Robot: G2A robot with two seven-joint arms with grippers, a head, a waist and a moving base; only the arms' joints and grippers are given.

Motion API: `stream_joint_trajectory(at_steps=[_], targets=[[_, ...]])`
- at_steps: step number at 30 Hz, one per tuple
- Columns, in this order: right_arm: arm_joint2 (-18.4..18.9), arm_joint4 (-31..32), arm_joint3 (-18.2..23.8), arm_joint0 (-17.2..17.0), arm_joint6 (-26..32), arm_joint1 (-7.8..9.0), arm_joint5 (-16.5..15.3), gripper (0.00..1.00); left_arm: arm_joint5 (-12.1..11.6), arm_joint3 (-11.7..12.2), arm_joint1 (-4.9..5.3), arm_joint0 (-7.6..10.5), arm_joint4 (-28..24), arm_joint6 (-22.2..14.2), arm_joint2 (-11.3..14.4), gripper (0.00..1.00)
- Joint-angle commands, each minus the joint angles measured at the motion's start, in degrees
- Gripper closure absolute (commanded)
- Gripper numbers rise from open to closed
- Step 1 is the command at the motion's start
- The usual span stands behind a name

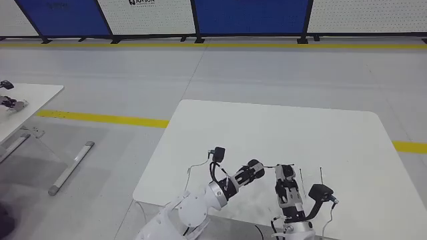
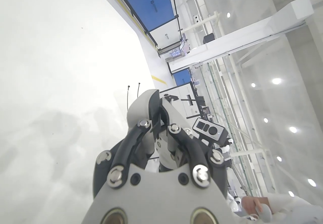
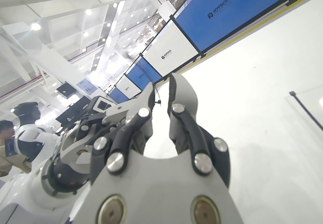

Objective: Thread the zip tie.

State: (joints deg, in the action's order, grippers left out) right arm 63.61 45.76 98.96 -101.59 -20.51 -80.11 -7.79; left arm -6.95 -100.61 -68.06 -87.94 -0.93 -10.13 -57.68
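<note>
A thin black zip tie (image 1: 269, 167) spans the short gap between my two grippers near the table's front edge. My left gripper (image 1: 257, 169) is shut on it, and a black strip (image 2: 155, 126) shows between its closed fingers (image 2: 141, 108). My right gripper (image 1: 284, 172) stands just to the right of the left gripper. Its fingers (image 3: 151, 95) are a narrow gap apart. The zip tie's small head (image 3: 159, 101) and a curved bit of strap sit in that gap, close to one pad. The right gripper (image 3: 162, 82) points towards the back of the table.
Two more black zip ties (image 1: 301, 177) (image 1: 321, 173) lie on the white table (image 1: 267, 127) just right of the grippers; they are also in the left wrist view (image 2: 128, 95) (image 2: 138, 88), and one is in the right wrist view (image 3: 304, 107). Another table (image 1: 27, 103) stands far left.
</note>
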Motion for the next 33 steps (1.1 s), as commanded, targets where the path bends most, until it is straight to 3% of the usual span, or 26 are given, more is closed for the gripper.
stream_joint_trajectory(at_steps=[1,10,18,25,27,31,33], targets=[[-0.02,0.01,-0.02,-0.01,-0.28,-0.01,0.15,0.00,-0.31,-0.15,0.02,-0.20,-0.88,-0.15,-0.20,1.00],[0.97,1.48,0.35,-0.29,-1.06,0.17,1.04,0.00,-3.08,-1.62,0.08,-1.27,-7.97,-1.98,-1.39,1.00],[0.97,1.48,0.35,-0.29,-1.06,0.17,1.04,0.00,-3.05,-1.60,0.07,-1.26,-8.04,-1.87,-1.37,1.00],[3.48,2.89,1.54,-0.28,-0.04,0.57,2.20,0.00,-2.56,-1.60,-0.35,-0.89,-12.75,0.92,-1.59,1.00],[4.54,4.56,2.07,-0.65,0.59,0.76,3.93,0.00,-1.87,-1.61,-0.40,-0.86,-13.48,1.52,-1.74,1.00],[4.77,14.86,3.28,-0.31,3.49,1.09,11.23,0.00,-0.84,-1.73,-0.48,-0.52,-13.46,1.82,-1.64,1.00],[4.62,14.93,3.38,-0.29,3.31,1.06,11.32,0.00,-0.84,-1.73,-0.48,-0.52,-13.46,1.82,-1.64,1.00]])
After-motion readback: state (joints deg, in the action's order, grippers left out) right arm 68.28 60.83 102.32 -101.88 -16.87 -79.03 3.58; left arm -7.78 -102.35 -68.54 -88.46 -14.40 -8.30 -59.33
